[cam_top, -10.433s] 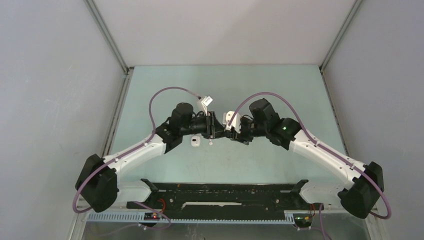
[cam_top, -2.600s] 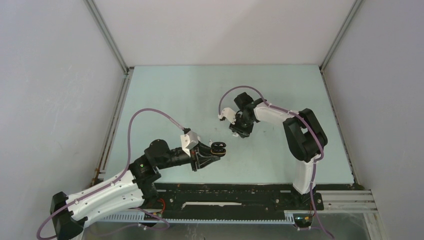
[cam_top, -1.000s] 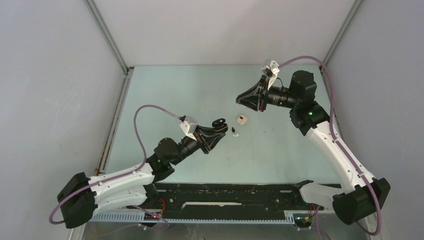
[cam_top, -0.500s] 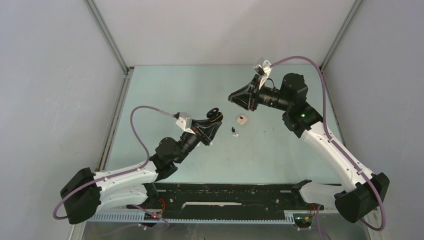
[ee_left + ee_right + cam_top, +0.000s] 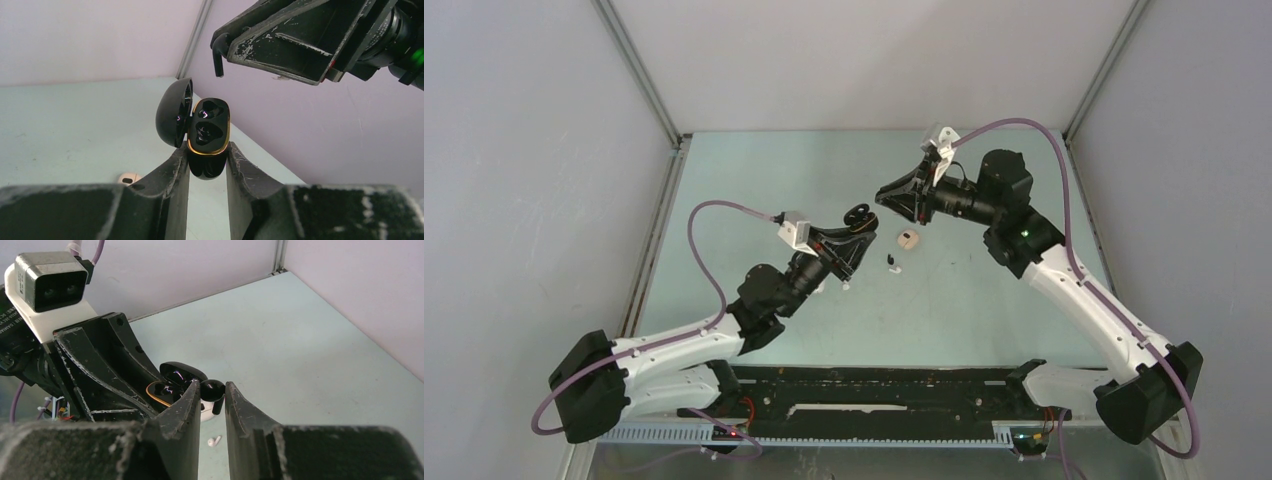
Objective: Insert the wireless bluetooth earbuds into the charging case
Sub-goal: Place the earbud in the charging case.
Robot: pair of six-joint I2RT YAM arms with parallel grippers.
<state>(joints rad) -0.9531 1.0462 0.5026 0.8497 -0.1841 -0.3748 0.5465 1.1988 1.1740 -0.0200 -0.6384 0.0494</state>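
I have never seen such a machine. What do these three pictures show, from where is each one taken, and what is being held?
Two robot arms stand at the near edge of a table. One picture looks down from above; the other two come from a small camera on each wrist. The left gripper holds an open black charging case. The right gripper pinches a black earbud close to that case. A beige case and a white earbud lie on the table.
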